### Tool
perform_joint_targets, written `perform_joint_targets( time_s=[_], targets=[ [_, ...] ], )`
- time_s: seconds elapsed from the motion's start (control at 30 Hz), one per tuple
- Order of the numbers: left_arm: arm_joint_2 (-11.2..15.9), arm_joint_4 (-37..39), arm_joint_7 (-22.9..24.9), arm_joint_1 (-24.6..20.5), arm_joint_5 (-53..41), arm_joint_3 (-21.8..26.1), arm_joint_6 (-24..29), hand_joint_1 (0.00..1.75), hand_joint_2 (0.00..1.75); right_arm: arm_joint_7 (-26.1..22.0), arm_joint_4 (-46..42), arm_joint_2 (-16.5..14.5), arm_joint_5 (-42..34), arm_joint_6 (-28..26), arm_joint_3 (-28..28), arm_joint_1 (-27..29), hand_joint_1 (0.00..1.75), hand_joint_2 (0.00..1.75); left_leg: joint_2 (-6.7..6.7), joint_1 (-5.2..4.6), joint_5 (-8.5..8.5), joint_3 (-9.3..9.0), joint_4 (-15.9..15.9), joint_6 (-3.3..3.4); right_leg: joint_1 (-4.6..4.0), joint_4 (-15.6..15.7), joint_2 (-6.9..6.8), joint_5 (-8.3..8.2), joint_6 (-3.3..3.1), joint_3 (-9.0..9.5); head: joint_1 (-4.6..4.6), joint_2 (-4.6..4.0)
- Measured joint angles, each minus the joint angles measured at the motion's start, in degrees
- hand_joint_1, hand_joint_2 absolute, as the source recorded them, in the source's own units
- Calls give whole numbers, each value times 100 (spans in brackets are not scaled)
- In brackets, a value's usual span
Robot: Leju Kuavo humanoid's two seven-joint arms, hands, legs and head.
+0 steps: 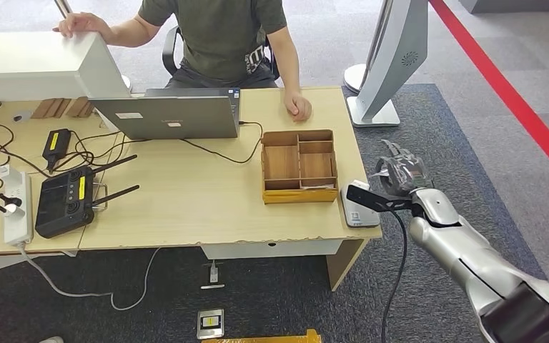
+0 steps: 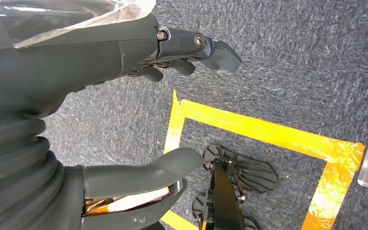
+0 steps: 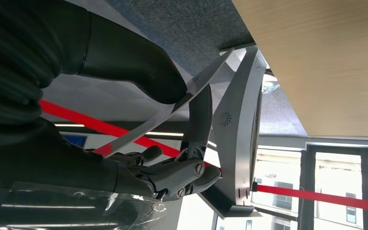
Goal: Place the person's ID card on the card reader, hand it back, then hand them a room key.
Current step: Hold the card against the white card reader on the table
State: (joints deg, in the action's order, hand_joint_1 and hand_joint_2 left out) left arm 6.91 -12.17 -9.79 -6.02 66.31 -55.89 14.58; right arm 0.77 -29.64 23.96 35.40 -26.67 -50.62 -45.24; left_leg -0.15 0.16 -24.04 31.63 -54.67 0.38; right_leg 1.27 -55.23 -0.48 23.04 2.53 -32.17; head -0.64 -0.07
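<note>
— Where was the thin pale ID card (image 3: 172,109)?

— Pinched in the right hand (image 1: 399,171) between thumb and fingers, held off the right end of the light wooden worktop (image 1: 186,200), just beside the flat silver-grey card reader (image 1: 359,211) at that corner.

— And the left hand (image 2: 139,96)?

— Hanging over grey carpet and yellow floor tape (image 2: 263,132), fingers apart, holding nothing.

— The person?

— Seated behind the worktop in a dark green shirt (image 1: 218,32), one fist (image 1: 298,106) resting near the compartmented wooden tray (image 1: 299,166).
</note>
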Motion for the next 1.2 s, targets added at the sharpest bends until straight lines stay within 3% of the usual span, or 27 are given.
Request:
perform_joint_targets(
  time_s=[1.2],
  targets=[
    [7, 4, -52, -9, -43, -4, -59, 0, 175, -103, 136, -10, -333, -54, 106, 682, 175, 175, 1, 0, -1, -6, 0, 0, 0, 0, 0, 1, -1, 4, 0, 0]
  ],
)
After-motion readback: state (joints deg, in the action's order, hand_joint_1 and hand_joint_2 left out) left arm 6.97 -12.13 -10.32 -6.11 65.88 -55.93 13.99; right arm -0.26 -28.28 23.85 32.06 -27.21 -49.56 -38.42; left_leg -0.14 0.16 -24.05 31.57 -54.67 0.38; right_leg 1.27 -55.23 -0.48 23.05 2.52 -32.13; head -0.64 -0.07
